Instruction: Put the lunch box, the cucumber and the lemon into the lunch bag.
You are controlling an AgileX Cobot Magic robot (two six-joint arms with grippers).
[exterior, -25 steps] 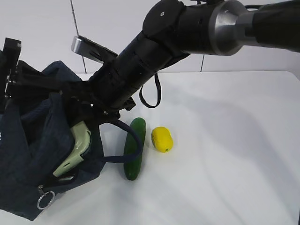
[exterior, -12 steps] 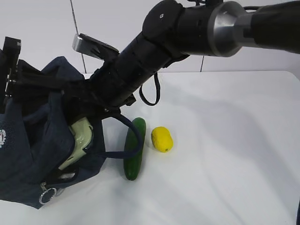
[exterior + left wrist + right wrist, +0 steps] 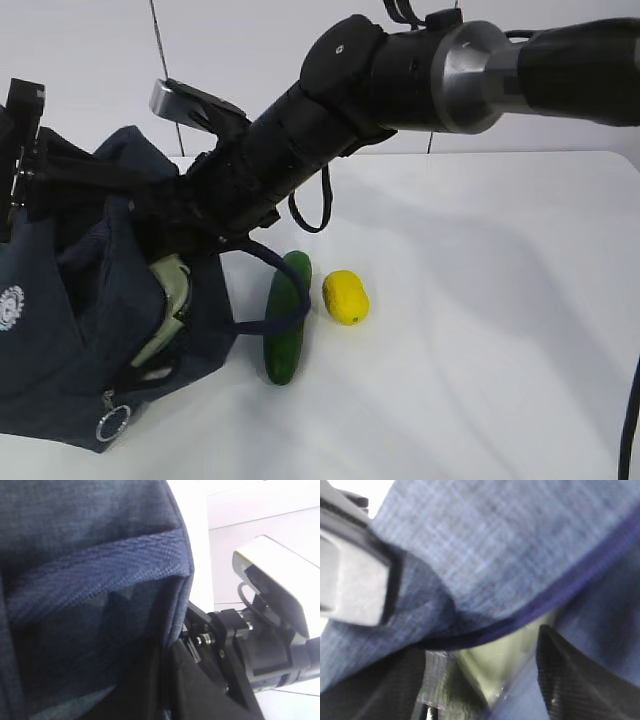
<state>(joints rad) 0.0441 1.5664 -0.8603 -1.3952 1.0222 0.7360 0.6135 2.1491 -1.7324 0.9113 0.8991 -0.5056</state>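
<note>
The dark navy lunch bag [image 3: 70, 340] stands open at the left of the table. My left gripper [image 3: 45, 165] is shut on its upper rim, and navy fabric [image 3: 85, 555] fills the left wrist view down to the jaws [image 3: 165, 680]. My right arm reaches across into the bag's mouth. My right gripper [image 3: 480, 680] has the pale green lunch box [image 3: 505, 650] between its black fingers, inside the bag. Part of the lid of the lunch box [image 3: 170, 300] shows in the opening. The cucumber [image 3: 287, 315] and the lemon [image 3: 346, 296] lie on the table just right of the bag.
One cord handle [image 3: 285, 285] of the bag loops over the cucumber. The metal ring pull [image 3: 112, 422] hangs at the bag's front corner. White tabletop [image 3: 480, 330] stretches to the right of the lemon. A black cable loop [image 3: 310, 205] dangles from the right arm.
The lunch box has gone deeper into the bag, with less of its lid showing. The right arm has pushed slightly left and down, and the bag's front has shifted to the right.
</note>
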